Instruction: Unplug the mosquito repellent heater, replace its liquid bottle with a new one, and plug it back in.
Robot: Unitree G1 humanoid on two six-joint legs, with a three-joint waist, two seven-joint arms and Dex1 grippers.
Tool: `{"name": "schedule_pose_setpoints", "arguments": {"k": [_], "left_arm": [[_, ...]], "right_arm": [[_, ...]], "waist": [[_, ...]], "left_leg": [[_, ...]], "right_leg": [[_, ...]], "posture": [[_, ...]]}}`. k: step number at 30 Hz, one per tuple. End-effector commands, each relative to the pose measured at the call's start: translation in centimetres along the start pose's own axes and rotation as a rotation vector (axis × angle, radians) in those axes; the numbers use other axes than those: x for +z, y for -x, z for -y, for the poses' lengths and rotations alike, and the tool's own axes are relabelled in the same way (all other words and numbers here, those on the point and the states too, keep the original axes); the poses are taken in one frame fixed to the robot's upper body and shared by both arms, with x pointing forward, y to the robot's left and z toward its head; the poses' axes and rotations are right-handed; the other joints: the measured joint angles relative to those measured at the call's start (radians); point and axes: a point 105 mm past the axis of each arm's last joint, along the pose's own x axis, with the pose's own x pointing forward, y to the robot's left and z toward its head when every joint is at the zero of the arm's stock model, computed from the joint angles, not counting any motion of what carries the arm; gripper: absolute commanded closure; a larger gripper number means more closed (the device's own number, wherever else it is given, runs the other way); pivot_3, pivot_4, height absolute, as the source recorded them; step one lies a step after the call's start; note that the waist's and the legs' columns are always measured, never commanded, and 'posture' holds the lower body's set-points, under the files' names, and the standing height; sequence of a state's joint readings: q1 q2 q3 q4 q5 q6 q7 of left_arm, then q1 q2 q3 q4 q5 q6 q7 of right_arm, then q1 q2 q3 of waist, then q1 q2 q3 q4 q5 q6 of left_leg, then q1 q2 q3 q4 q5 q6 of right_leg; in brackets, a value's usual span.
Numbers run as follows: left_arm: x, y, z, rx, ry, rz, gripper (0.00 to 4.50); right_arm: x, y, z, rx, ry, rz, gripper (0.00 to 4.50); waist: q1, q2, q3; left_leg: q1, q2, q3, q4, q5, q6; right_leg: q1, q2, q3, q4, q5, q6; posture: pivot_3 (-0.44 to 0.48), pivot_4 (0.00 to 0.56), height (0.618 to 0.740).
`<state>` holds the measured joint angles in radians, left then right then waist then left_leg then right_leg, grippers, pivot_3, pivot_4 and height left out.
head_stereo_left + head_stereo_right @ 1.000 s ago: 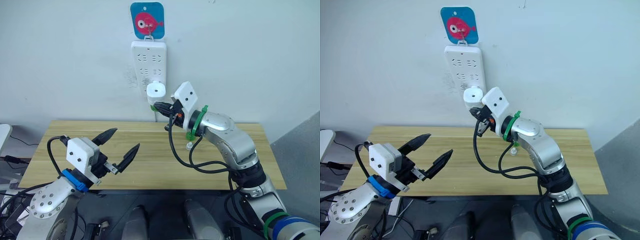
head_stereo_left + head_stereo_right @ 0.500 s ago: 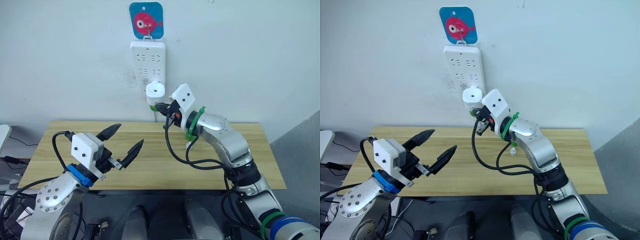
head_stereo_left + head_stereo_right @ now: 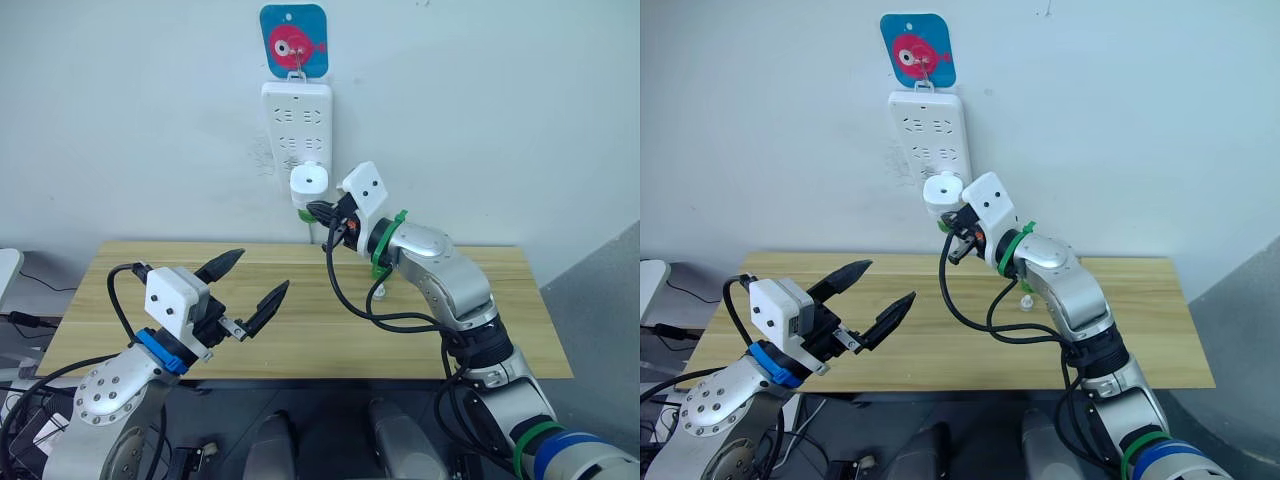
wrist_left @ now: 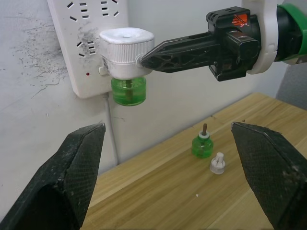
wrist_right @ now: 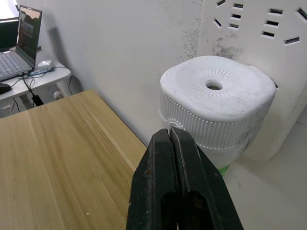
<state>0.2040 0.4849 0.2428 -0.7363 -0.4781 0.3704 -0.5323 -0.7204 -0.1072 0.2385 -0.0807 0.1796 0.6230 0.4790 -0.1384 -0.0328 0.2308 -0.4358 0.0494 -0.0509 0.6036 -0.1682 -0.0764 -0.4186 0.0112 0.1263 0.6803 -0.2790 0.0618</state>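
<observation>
Two arms are up: the right one reaches high and forward from the desk's (image 3: 120, 290) far right side toward the wall, elbow bent, forearm angled up and to the robot's left, and its right pincer (image 4: 144, 58) has both black fingers pressed flat together, tips right at the ribbed side of the mosquito repellent heater (image 4: 125, 50). From the right wrist view the shut fingers (image 5: 180, 191) rise just in front of the heater's lower edge; whether the tips actually touch the plastic is hard to call, they look to be at contact or a hair off. That heater sits plugged into the lower end of the white power strip (image 3: 297, 125) hanging on the wall, with its green liquid bottle (image 4: 128, 90) screwed in underneath, hanging above the desk. The heater's prongs are hidden against the strip, and the wrist view cuts most of the green bottle behind the fingers. The left arm is held well above the near left part of the desk, forearm pointing forward, and the left pincer (image 3: 250, 282) is spread wide, its two fingers well apart and gripping nothing, well short of the wall. Down on the desk below the right forearm stand a second small green bottle (image 4: 201, 145) with a wick sticking up and a little white cap (image 4: 217, 163) just beside it, both clear of either pincer. Above the strip a blue tag with a pink fish (image 3: 294, 41) sits flat on the wall and carries the hook that the strip hangs from.
</observation>
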Motion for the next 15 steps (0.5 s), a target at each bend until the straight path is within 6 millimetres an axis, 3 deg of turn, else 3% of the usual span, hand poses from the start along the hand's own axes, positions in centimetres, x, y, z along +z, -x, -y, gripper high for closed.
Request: {"name": "schedule_pose_setpoints", "arguments": {"k": [1, 8, 15], "left_arm": [[0.4, 0.0, 0.3, -0.009, -0.007, 0.018, 0.0], [0.3, -0.2, 0.2, -0.015, -0.004, 0.018, 0.0], [-0.2, -0.2, -0.1, -0.008, 0.026, 0.013, 0.0]], "right_arm": [[1.5, 0.4, 2.0, -0.1, 0.016, 0.042, 4.46], [1.1, 1.0, 2.9, -0.131, 0.012, 0.034, 4.46], [2.1, 2.5, -1.1, 0.125, -0.038, 0.093, 4.46]], "waist": [[0.0, 0.0, 0.0], [0.0, 0.0, 0.0], [0.0, 0.0, 0.0]], "left_leg": [[0.0, 0.0, 0.0, 0.0, 0.0, 0.0], [0.0, 0.0, 0.0, 0.005, 0.0, 0.0], [0.001, 0.0, 0.0, 0.005, 0.0, 0.0]], "right_leg": [[0.0, 0.0, 0.0, 0.0, 0.0, 0.0], [0.003, 0.0, 0.001, 0.0, -0.001, -0.003], [0.004, 0.0, 0.001, -0.001, -0.001, -0.003]], "posture": [[-0.092, 0.222, 0.733], [-0.099, 0.222, 0.733], [-0.1, 0.203, 0.733]]}}
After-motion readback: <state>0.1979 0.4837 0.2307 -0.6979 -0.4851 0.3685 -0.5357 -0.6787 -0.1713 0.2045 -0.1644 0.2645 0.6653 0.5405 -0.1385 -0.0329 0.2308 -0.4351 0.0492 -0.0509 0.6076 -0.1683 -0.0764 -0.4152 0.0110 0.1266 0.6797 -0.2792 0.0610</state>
